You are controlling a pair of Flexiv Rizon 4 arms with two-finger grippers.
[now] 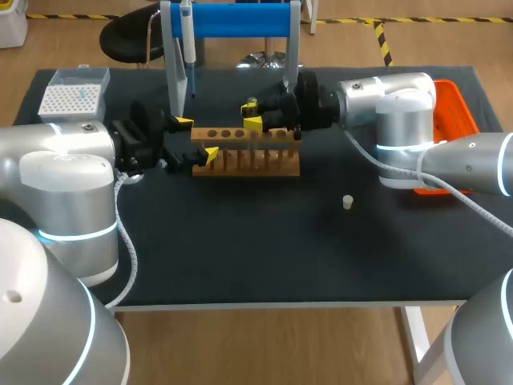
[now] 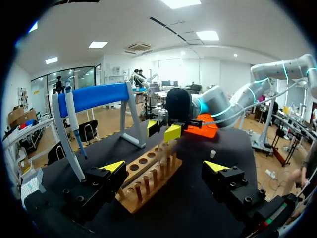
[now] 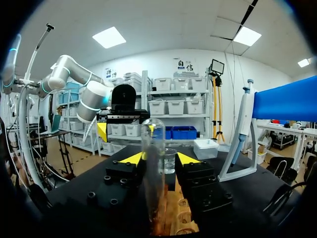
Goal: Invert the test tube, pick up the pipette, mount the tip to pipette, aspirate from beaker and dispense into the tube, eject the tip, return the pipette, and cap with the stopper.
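Note:
A clear test tube (image 3: 152, 148) stands upright in the wooden rack (image 1: 248, 160), rounded end up. My right gripper (image 3: 159, 158) is closed on it, holding it. In the head view the right gripper (image 1: 253, 114) hangs over the rack's middle. My left gripper (image 1: 198, 138) is open wide, its fingers straddling the rack's left end (image 2: 148, 178) without holding it. The pipette (image 1: 187, 36) hangs on the blue-topped stand behind the rack. A small beaker (image 3: 170, 161) sits beyond the tube. The white stopper (image 1: 348, 202) lies on the mat to the right.
A white tip box (image 1: 74, 92) stands at the back left. An orange tray (image 1: 453, 112) sits at the right edge behind my right arm. The stand's legs (image 1: 173, 72) rise just behind the rack.

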